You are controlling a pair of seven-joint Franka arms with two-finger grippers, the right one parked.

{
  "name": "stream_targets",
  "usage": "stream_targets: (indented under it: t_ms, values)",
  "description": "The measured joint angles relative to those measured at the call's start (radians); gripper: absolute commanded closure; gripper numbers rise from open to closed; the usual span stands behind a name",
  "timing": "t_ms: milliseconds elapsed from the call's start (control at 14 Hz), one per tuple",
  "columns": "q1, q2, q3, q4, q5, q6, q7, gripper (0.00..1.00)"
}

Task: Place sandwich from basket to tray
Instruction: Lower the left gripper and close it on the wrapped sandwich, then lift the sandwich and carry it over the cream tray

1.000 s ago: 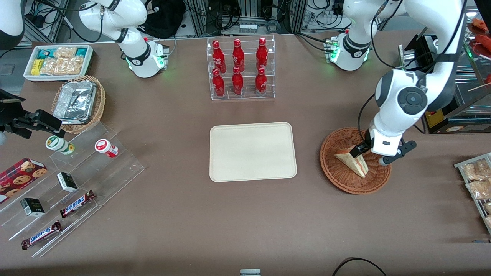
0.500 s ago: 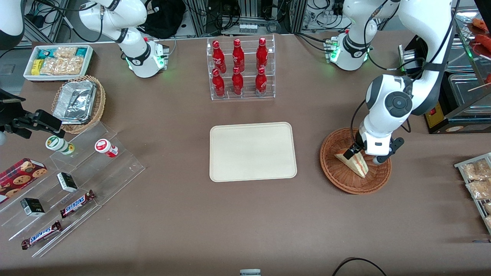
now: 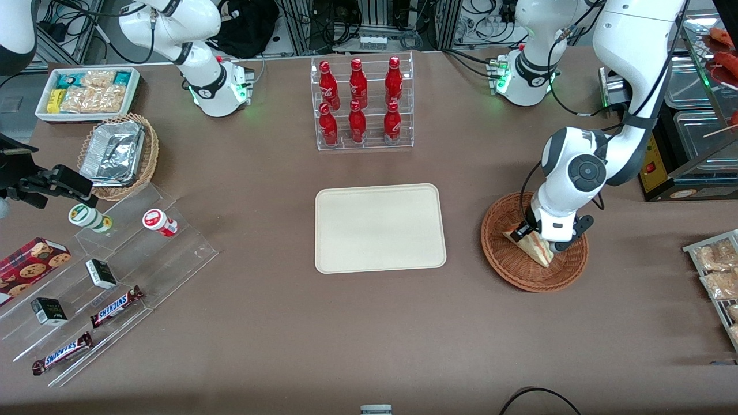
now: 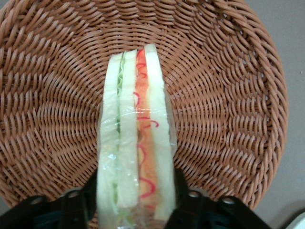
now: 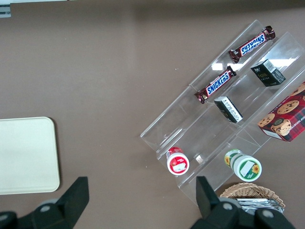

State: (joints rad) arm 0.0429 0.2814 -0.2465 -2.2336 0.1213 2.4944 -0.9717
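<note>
Reddish-brown wicker, tightly woven, forms the round shallow basket (image 3: 533,275) toward the working arm's end of the worktop (image 3: 346,334). In it we see the sandwich (image 4: 136,143), a film-wrapped wedge standing on edge, pale bread banded green and pink-red. Our gripper (image 4: 136,210) is down in the basket, its fingers (image 4: 78,210) flanking the wedge; we cannot tell whether they pinch it. Beside the basket lies the smooth cream tray (image 3: 379,227), rounded at its corners.
</note>
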Motion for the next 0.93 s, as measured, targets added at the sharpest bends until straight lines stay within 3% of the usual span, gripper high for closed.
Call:
stream_targets:
  t_ms: [286,571,714,929]
  values:
    - [0.001,-0.013,0.001,0.047,0.001,-0.046,0.002,0.91]
    - [-0.007,-0.051,-0.004,0.318,0.002,-0.470,0.009,0.91]
    - [-0.056,-0.057,-0.010,0.436,0.002,-0.579,0.016,0.91]
    - [-0.219,-0.028,-0.015,0.482,0.001,-0.590,0.012,0.90]
